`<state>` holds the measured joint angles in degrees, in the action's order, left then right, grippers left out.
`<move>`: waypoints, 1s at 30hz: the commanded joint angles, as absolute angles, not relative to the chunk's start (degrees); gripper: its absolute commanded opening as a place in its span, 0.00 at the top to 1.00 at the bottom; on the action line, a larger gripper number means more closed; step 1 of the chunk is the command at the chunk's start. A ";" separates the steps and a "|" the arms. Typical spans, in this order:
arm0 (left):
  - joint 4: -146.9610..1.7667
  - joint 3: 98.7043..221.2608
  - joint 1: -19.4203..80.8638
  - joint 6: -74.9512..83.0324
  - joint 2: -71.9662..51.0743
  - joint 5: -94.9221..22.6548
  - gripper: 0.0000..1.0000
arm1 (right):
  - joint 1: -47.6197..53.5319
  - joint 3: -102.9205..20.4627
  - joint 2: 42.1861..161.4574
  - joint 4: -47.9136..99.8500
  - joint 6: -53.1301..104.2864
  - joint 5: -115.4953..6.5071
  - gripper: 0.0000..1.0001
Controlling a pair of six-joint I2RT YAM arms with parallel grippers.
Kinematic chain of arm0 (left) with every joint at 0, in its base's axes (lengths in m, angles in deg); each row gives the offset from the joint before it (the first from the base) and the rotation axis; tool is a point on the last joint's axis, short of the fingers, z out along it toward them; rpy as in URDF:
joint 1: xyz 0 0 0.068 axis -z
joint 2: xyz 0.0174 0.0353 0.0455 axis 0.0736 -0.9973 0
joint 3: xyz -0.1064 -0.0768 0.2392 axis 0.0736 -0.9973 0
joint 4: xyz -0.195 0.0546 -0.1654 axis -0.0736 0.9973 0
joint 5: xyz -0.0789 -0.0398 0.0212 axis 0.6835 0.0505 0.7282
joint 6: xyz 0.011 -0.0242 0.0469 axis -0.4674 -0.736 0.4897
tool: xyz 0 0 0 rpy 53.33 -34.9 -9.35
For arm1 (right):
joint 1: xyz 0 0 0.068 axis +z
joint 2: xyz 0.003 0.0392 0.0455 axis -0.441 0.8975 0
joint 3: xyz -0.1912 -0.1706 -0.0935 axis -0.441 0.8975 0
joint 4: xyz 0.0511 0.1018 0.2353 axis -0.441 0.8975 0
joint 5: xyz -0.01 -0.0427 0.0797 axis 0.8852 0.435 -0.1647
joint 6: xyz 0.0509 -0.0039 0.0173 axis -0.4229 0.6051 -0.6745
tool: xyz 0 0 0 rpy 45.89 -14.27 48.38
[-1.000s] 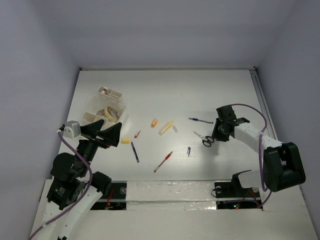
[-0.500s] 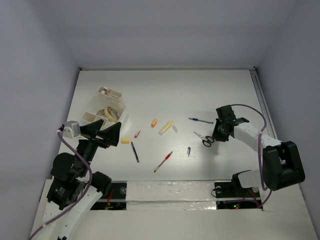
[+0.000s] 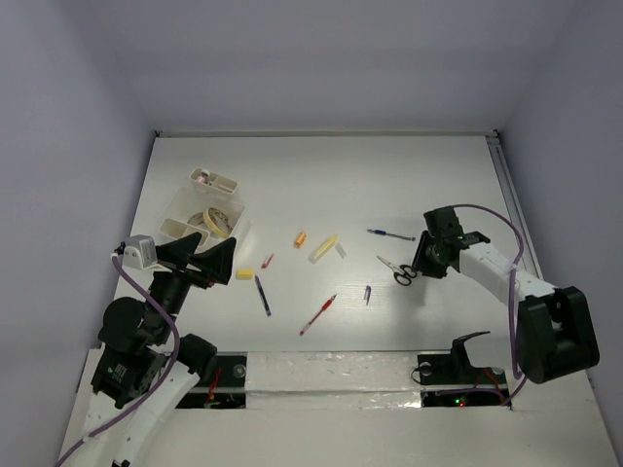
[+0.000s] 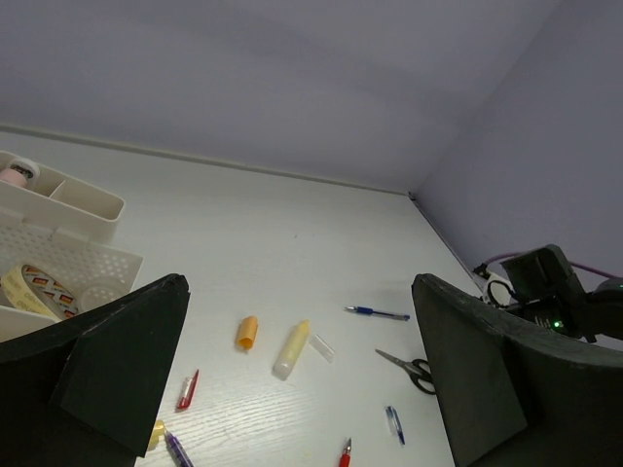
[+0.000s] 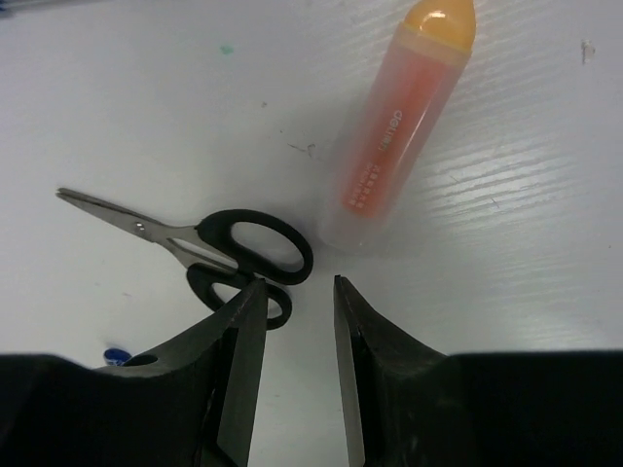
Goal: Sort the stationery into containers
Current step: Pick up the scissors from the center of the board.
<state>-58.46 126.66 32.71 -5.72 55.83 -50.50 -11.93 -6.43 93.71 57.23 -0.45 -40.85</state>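
Observation:
The black-handled scissors lie on the white table at the right. My right gripper hangs low just beside their handles, jaws a little apart with nothing between them; its left fingertip overlaps the lower handle loop. A clear tube with an orange cap lies just beyond the fingertips. The compartmented containers stand at the left and hold a tape roll. My left gripper is wide open above the table near them, holding nothing.
Scattered between the arms are a blue pen, a red pen, a dark blue pen, an orange cap, a yellowish tube, a small blue bit, a red bit and a yellow bit.
The right arm has shifted slightly by the scissors, and its jaws widened a little. The left arm has not moved.

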 commanded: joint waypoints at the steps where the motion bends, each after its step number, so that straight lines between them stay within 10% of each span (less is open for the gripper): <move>1: -60.21 126.49 33.05 -5.39 56.52 -50.46 0.01 | -12.28 -5.06 95.62 55.17 -1.97 -40.09 0.60; 22: -60.21 126.49 33.05 -5.30 56.00 -50.37 0.01 | -12.28 -5.06 102.13 49.89 -2.33 -39.90 0.69; 30: -60.74 126.13 33.05 -5.39 53.98 -49.06 0.01 | -12.28 -4.18 102.13 48.14 -1.36 -42.28 0.91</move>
